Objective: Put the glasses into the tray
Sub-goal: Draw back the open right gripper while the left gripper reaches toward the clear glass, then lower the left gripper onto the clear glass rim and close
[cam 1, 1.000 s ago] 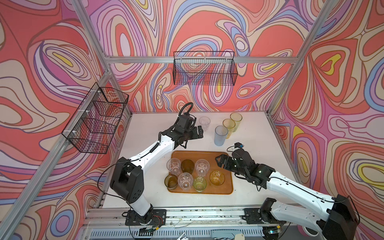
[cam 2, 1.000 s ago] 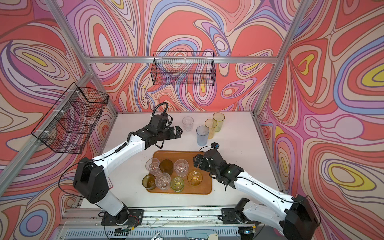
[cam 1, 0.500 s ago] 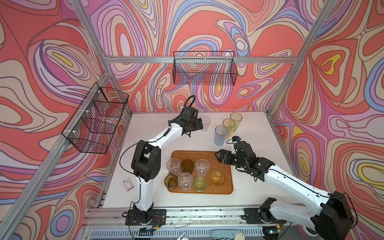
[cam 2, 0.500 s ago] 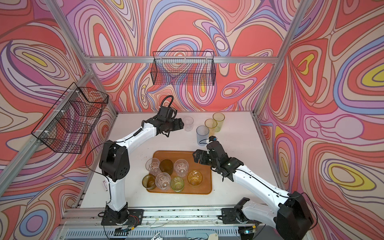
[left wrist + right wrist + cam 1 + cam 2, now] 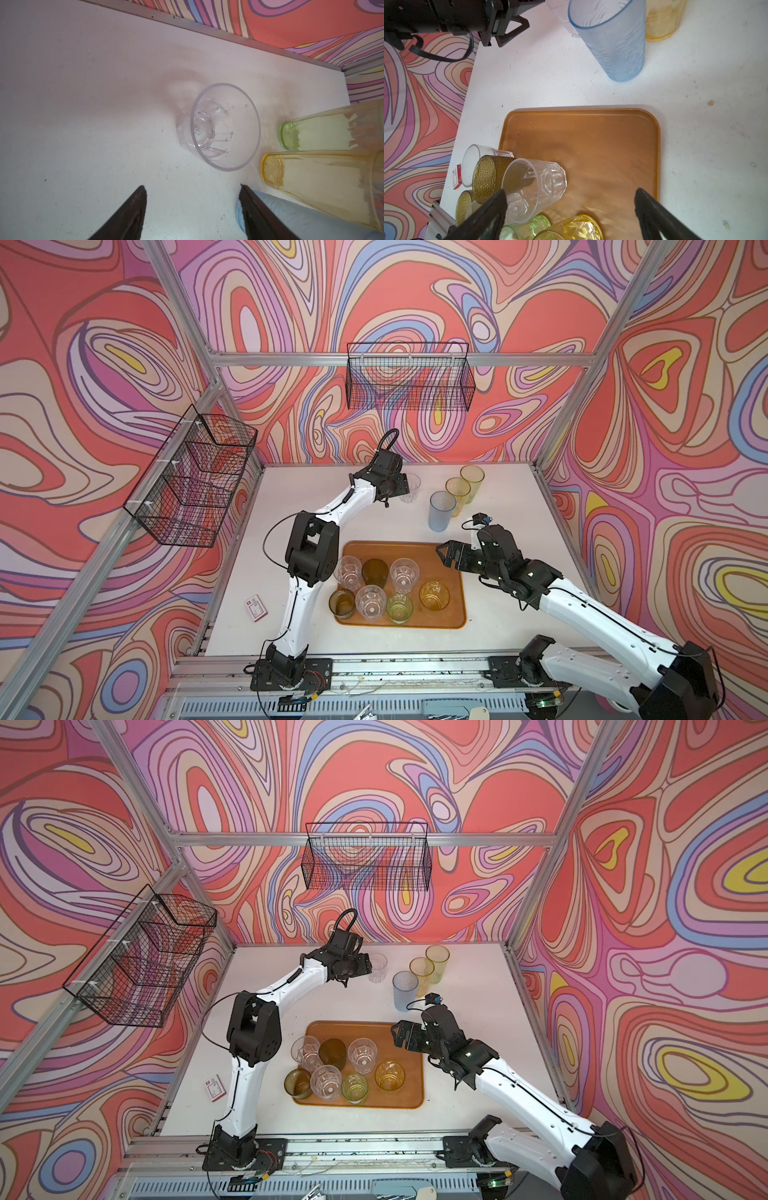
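The orange-brown tray (image 5: pixel 451 556) (image 5: pixel 332 1029) (image 5: pixel 591 133) holds several short glasses, among them a clear one (image 5: pixel 404 574) and an amber one (image 5: pixel 434 595). At the back of the table stand a short clear glass (image 5: pixel 409 488) (image 5: pixel 225 126), a tall pale blue glass (image 5: pixel 441 511) (image 5: pixel 614 41), a tall yellow glass (image 5: pixel 458 495) and a tall olive-green one (image 5: pixel 472 483). My left gripper (image 5: pixel 402 488) (image 5: pixel 192 188) is open just short of the clear glass, with nothing between its fingers. My right gripper (image 5: pixel 446 556) (image 5: pixel 571 191) hangs open over the tray's far right part, holding nothing.
Two black wire baskets hang on the walls, one at the back (image 5: pixel 409 377) and one on the left (image 5: pixel 195 477). A small red-and-white box (image 5: pixel 256 608) lies on the table left of the tray. The back wall stands close behind the tall glasses.
My left arm has stretched back toward the short clear glass and its jaws have narrowed a little. My right gripper has drifted slightly toward the tray's far right corner.
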You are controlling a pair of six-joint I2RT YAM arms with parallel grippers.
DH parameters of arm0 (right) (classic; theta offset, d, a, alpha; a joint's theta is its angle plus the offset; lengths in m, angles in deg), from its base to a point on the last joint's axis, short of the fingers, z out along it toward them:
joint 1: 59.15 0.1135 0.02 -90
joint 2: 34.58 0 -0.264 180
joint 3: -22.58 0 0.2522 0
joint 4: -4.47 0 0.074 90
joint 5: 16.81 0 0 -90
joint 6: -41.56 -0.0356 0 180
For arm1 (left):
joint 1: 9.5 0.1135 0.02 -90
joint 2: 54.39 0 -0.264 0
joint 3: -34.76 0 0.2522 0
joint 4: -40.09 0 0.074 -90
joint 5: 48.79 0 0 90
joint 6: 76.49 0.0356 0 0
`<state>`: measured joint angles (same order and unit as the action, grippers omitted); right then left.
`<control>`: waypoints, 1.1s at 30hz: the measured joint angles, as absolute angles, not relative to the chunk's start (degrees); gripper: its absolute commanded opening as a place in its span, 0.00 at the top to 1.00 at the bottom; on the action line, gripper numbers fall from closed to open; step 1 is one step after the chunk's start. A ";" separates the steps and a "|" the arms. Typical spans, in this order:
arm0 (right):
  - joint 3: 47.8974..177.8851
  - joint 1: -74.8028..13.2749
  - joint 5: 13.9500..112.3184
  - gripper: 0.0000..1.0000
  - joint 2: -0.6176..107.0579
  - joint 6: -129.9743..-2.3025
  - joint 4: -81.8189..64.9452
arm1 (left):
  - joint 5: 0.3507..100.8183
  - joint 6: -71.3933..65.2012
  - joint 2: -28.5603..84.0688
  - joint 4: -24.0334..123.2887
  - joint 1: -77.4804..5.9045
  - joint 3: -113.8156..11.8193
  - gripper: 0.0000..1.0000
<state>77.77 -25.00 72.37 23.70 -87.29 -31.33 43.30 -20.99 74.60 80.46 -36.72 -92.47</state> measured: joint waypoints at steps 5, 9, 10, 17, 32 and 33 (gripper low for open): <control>77.20 -25.02 73.63 0.01 22.74 -88.05 -32.09 | 42.43 -20.55 77.81 81.81 -36.20 -97.04 0.28; 75.82 -25.02 73.81 0.02 21.80 -89.19 -32.03 | 41.95 -19.99 80.20 82.43 -35.67 -100.16 0.28; 75.52 -25.04 73.83 0.02 21.71 -89.48 -32.05 | 41.75 -19.81 80.65 82.51 -35.58 -100.75 0.28; 74.53 -25.06 74.25 0.02 21.71 -91.03 -32.01 | 41.38 -19.07 83.82 83.89 -35.23 -104.07 0.27; 74.51 -25.06 74.79 0.02 23.81 -91.64 -31.29 | 42.32 -18.41 85.22 85.22 -34.23 -104.60 0.53; 74.51 -25.06 74.79 0.02 23.94 -91.64 -31.22 | 42.36 -18.39 85.22 85.31 -34.21 -104.60 0.56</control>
<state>74.51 -25.06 74.79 23.94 -91.64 -31.22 42.36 -18.39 85.22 85.31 -34.21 -104.60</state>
